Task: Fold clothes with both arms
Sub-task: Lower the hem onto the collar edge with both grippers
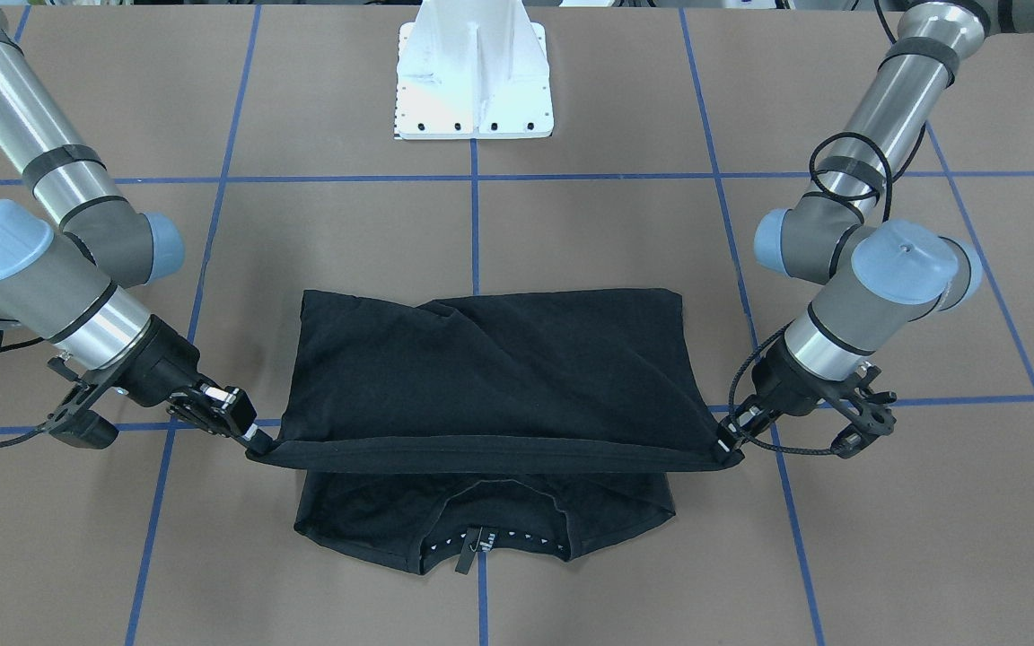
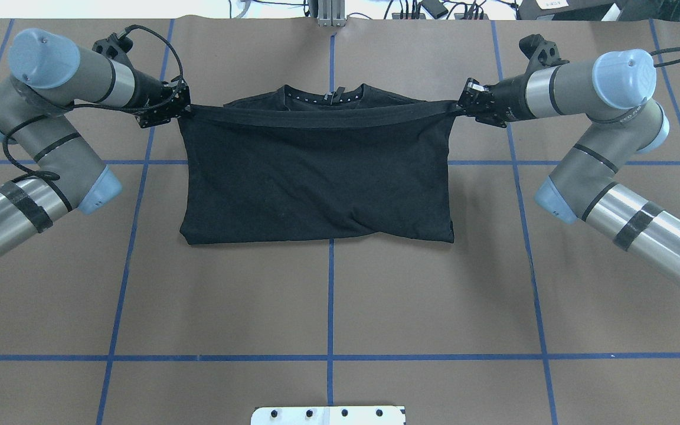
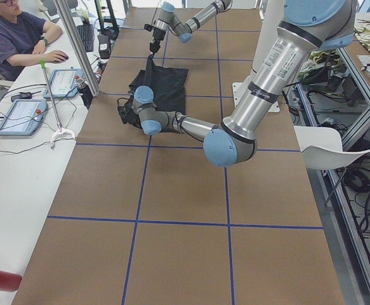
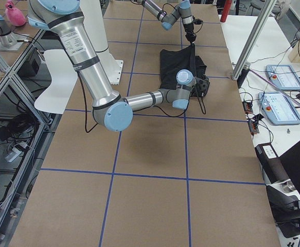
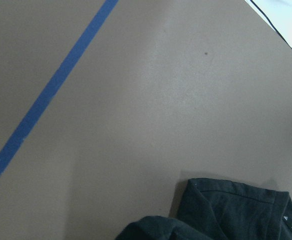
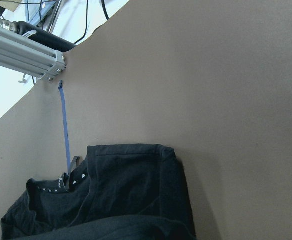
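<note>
- The black T-shirt (image 2: 316,177) lies mid-desk (image 2: 328,295), doubled over itself. Its hem (image 1: 490,453) is raised off the surface and pulled taut between the two claws, near the collar (image 1: 481,529) and not yet laid down.
- The left claw (image 1: 732,441) is clenched on one hem corner and the right claw (image 1: 250,432) on the other. The fingertips are small and half buried in cloth, so the grip only seems firm, judging by the straight edge.
- We judge the shirt light, soft and limp, since wrinkles run across the upper layer.
- Thin cotton can slide out of a shallow pinch, so we favour the stitched hem corners, where the fabric is thickest.
- It is not fragile, but uneven pulling would skew the fold.
</note>
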You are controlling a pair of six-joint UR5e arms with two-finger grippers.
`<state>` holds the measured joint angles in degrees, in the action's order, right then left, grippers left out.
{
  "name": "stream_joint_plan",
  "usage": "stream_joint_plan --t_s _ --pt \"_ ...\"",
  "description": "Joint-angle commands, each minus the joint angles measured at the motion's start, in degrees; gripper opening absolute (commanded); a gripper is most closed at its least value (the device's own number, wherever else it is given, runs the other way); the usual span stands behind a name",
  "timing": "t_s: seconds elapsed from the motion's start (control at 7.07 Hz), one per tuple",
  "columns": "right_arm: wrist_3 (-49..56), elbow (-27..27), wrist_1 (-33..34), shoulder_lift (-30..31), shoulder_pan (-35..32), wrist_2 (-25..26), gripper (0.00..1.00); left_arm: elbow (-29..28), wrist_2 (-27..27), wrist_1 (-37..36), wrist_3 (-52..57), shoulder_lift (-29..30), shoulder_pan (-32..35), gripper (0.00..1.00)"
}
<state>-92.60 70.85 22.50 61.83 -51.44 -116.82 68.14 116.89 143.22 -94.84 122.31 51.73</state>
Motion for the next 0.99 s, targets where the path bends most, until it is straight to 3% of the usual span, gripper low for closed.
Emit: stream_joint_plan --t_s 0.0,0.85 --pt "0.05 -1.67 0.09 -0.13 -0.5 1.85 0.0 -0.73 -0.09 0.31 0.01 0.13 0.3 0.0" --pt "0.05 -2.91 0.35 -1.98 -0.77 5.45 0.0 -0.73 0.0 0.22 -0.17 0.83 1.09 0.0"
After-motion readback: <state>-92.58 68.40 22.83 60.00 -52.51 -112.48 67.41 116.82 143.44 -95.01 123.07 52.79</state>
